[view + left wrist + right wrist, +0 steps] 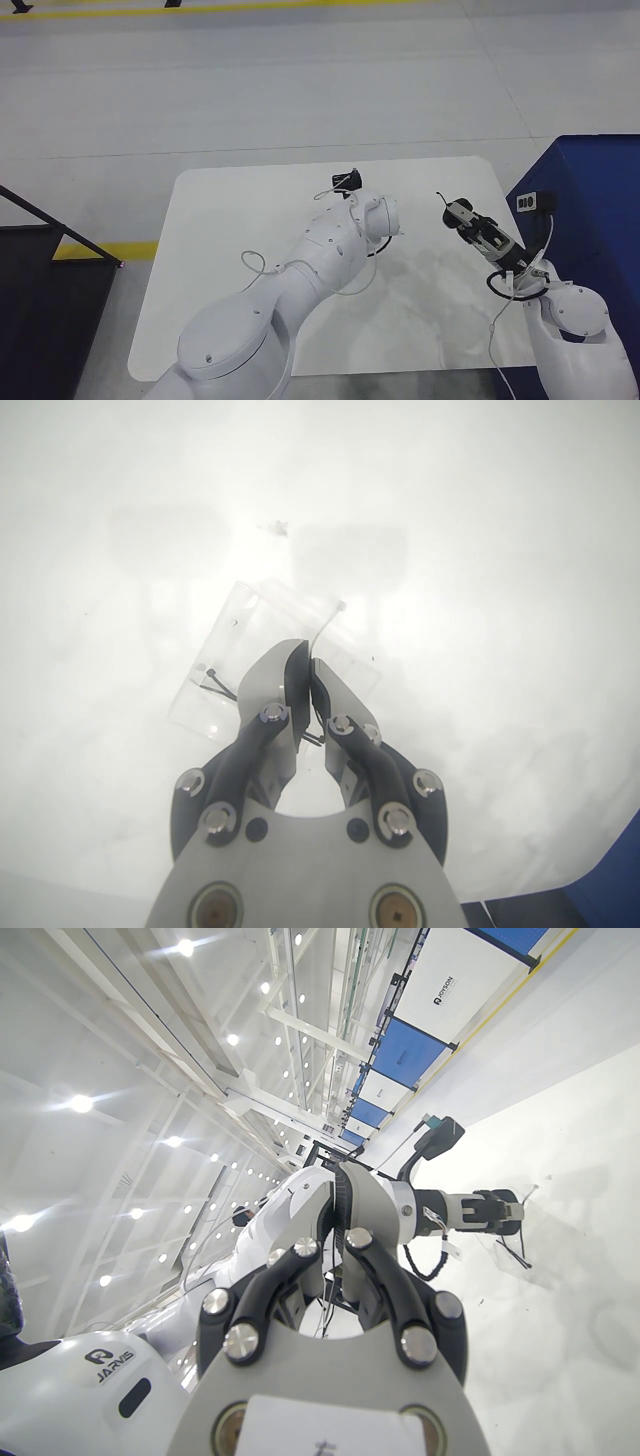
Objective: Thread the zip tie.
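The left gripper [306, 650] has its jaws pressed together on a zip tie [327, 622]. It pinches the strap partway along, so the head end stands clear beyond the fingertips and the tail shows behind them, between the finger links. The grip appears chosen to keep the head free, steady and lifted off the surface as a target for threading. Beneath the fingertips and just ahead of them, a clear tray [240, 635] lies flat on the white table [475, 550]. Spare ties [216, 686] lie in the tray to one side of the gripper and are probably the stock from which ties are drawn. Well apart from it, the right gripper [341, 1183] is raised off the table and turned to face the left one, its jaws likewise closed. A thin dark strand [440, 197] projects from its tip, but whether this is a tie in its hold cannot be told. The facing pose suggests the two grippers are meant to meet in mid-air. No closed loop is visible, so threading is judged not yet done.
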### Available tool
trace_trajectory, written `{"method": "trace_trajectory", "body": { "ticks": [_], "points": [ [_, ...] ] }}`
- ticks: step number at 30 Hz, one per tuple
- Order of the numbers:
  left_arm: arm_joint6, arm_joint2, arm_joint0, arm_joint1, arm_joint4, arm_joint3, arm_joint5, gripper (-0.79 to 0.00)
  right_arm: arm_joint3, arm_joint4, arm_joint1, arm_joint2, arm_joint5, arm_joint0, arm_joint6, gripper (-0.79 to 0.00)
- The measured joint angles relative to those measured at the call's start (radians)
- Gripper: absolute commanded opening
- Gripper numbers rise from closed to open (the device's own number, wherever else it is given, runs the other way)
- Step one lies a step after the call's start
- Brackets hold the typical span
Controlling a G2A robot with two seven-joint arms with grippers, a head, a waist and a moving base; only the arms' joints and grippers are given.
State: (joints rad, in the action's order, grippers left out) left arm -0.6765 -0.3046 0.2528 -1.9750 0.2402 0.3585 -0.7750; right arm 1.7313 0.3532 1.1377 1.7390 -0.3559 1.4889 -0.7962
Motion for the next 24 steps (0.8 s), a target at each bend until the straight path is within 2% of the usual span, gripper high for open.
{"method": "trace_trajectory", "body": {
  "ticks": [6,13,16,18,21,23,24],
  "points": [
    [0.066,-0.047,0.016,0.038,0.015,0.124,-0.097,-0.785,0.000,0.000,0.000,0.000,0.000,0.000,0.000,-0.785],
    [0.072,-0.050,0.019,0.040,0.014,0.132,-0.094,-0.785,0.008,0.002,-0.002,0.000,0.024,0.003,-0.010,-0.785],
    [0.136,-0.084,0.034,0.050,0.000,0.180,-0.008,-0.785,-0.003,0.054,-0.013,0.040,0.172,-0.014,-0.073,-0.785],
    [0.208,-0.125,0.050,0.066,-0.010,0.221,0.060,-0.785,-0.029,0.110,-0.026,0.089,0.301,-0.041,-0.161,-0.785],
    [0.281,-0.186,0.094,0.100,-0.022,0.300,0.165,-0.785,-0.086,0.160,-0.046,0.160,0.457,-0.080,-0.273,-0.785],
    [0.289,-0.234,0.129,0.130,-0.030,0.351,0.244,-0.785,-0.121,0.166,-0.059,0.189,0.569,-0.108,-0.342,-0.785],
    [0.287,-0.244,0.136,0.136,-0.030,0.361,0.264,-0.785,-0.133,0.165,-0.064,0.198,0.603,-0.120,-0.362,-0.785]
  ]
}}
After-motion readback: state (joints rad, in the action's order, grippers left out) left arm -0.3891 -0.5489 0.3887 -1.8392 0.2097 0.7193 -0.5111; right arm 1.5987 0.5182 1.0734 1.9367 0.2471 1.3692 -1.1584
